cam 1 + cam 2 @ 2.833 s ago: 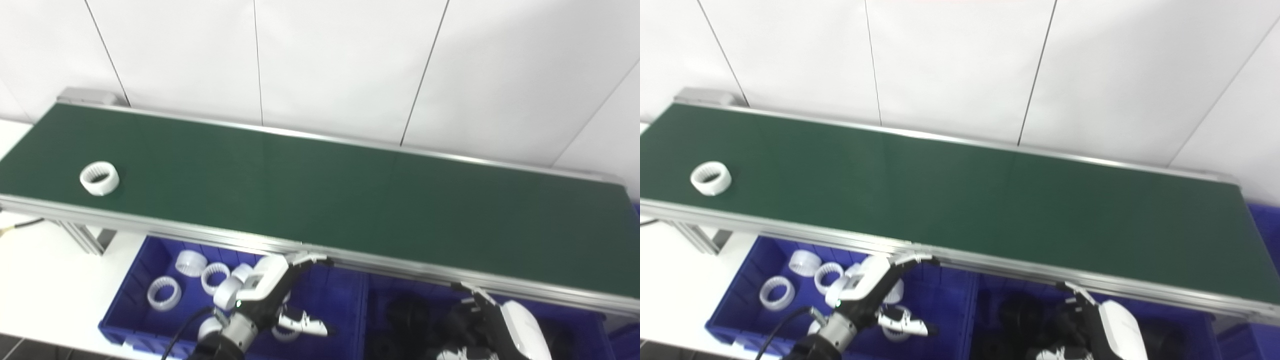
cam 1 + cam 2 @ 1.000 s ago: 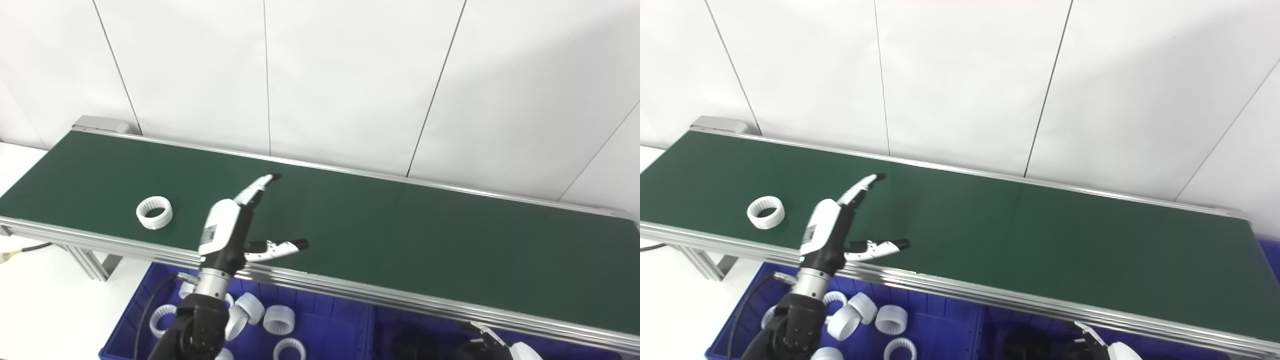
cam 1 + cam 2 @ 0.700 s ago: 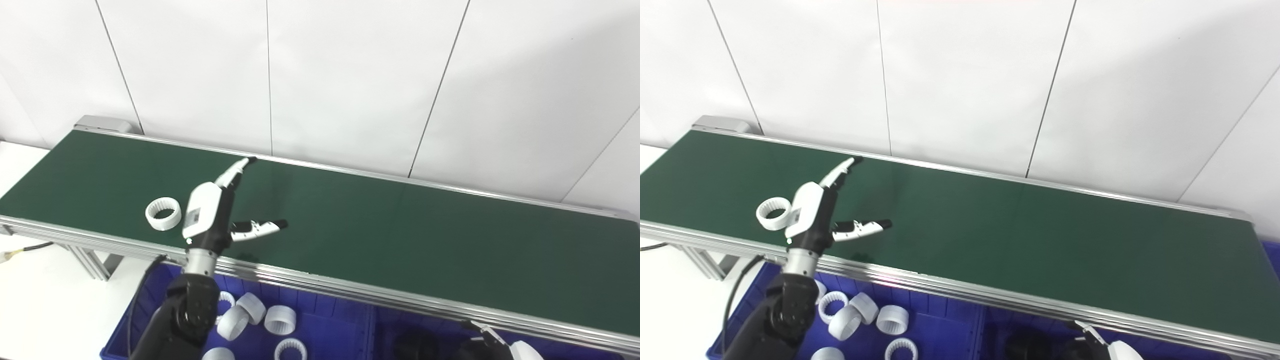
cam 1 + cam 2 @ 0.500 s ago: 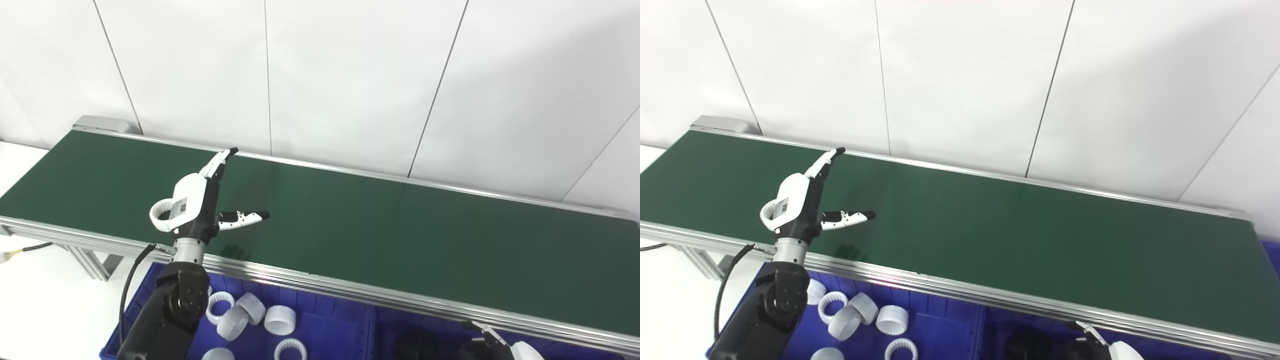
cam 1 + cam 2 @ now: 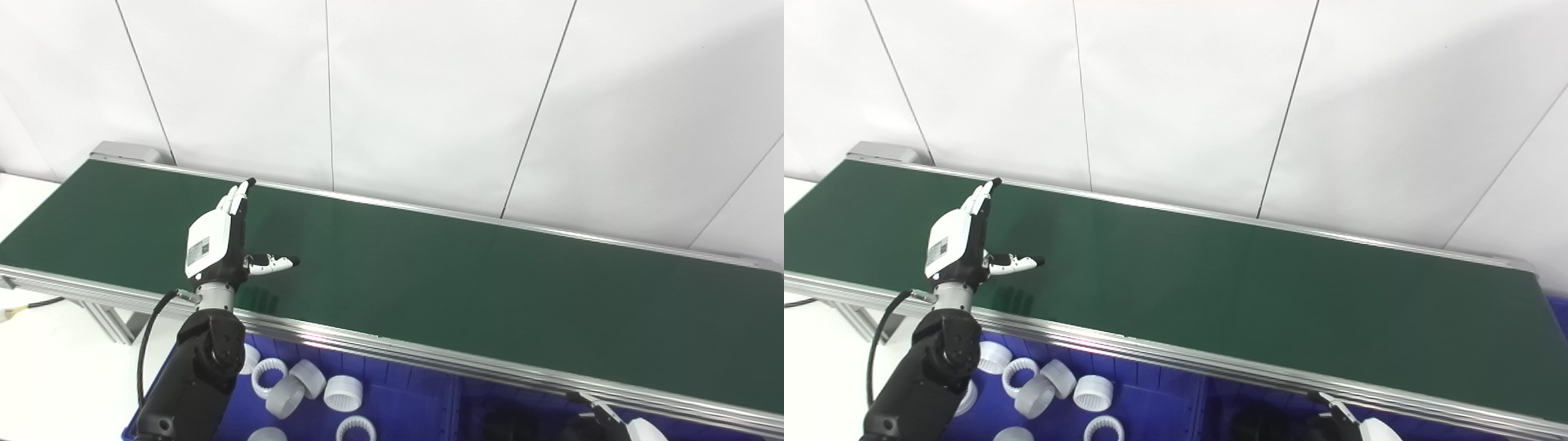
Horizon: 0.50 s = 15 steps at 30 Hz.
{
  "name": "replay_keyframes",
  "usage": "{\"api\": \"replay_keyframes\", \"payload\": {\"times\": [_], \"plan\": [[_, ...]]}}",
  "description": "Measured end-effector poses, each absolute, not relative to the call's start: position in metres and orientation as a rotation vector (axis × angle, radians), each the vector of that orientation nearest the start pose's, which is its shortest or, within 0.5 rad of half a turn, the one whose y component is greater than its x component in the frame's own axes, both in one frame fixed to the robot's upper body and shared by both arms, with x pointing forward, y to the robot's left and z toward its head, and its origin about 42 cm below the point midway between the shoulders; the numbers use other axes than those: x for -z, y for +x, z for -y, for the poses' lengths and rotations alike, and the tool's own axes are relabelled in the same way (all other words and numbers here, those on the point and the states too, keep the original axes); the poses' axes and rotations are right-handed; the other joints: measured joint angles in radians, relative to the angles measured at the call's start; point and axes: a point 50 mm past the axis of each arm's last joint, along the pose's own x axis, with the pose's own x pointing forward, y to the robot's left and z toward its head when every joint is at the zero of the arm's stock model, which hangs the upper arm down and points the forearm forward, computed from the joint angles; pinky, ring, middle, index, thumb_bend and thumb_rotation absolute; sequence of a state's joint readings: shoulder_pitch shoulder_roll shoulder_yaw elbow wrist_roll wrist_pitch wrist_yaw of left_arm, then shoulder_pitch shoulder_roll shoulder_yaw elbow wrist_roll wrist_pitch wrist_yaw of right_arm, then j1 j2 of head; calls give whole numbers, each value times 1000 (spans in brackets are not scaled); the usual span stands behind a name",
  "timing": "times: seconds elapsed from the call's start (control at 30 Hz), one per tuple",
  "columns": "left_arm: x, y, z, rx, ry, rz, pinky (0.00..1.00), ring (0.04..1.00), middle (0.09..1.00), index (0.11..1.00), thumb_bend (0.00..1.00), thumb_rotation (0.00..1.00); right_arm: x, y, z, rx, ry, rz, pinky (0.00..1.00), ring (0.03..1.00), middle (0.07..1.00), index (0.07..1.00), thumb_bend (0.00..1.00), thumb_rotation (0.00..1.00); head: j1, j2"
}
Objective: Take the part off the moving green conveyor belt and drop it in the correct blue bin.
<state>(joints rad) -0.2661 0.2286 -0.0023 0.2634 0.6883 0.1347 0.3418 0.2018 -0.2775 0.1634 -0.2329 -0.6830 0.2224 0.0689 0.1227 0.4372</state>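
the green conveyor belt [image 5: 459, 275] runs from far left to near right in front of a white panelled wall [image 5: 429, 92]. the left hand [image 5: 211, 245] stands up over the near-left part of the belt, just past the near aluminium rail [image 5: 367, 340]. its white back is turned toward me. its fingers [image 5: 236, 199] are stretched out straight and close together, reaching up toward the far edge of the belt. the thumb [image 5: 272, 262] sticks out sideways to the right, well away from them. the hand is spread loose with nothing between thumb and fingers. its black forearm [image 5: 196, 367] rises from the bottom edge, crossing the left blue bin [image 5: 398, 398] below the rail.

i cannot make out the part on the belt in either view. the green surface to the right of the hand is bare, and the back of the hand and its wrist block the patch of belt straight behind them, so i cannot tell whether the part lies there.

in the left bin several white rings [image 5: 343, 392] lie loose, some on their sides, just right of the forearm. the next blue bin [image 5: 484, 398] to the right holds dark parts [image 5: 1255, 422], only partly in view.

only the tip of the right hand [image 5: 612, 422] shows at the bottom edge, below the rail over that second bin. too little of it shows to tell whether it is spread or clenched.
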Motion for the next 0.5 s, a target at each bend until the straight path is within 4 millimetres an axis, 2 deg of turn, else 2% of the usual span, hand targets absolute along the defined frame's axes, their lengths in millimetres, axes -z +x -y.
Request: {"api": "replay_keyframes", "payload": {"times": [0.5], "plan": [[-104,372,-316,-383,983,-105,893,982,995,985,823,126,-95,213,265,-127,-931,-181,615,676,689,828,818,175,-2,2]]}}
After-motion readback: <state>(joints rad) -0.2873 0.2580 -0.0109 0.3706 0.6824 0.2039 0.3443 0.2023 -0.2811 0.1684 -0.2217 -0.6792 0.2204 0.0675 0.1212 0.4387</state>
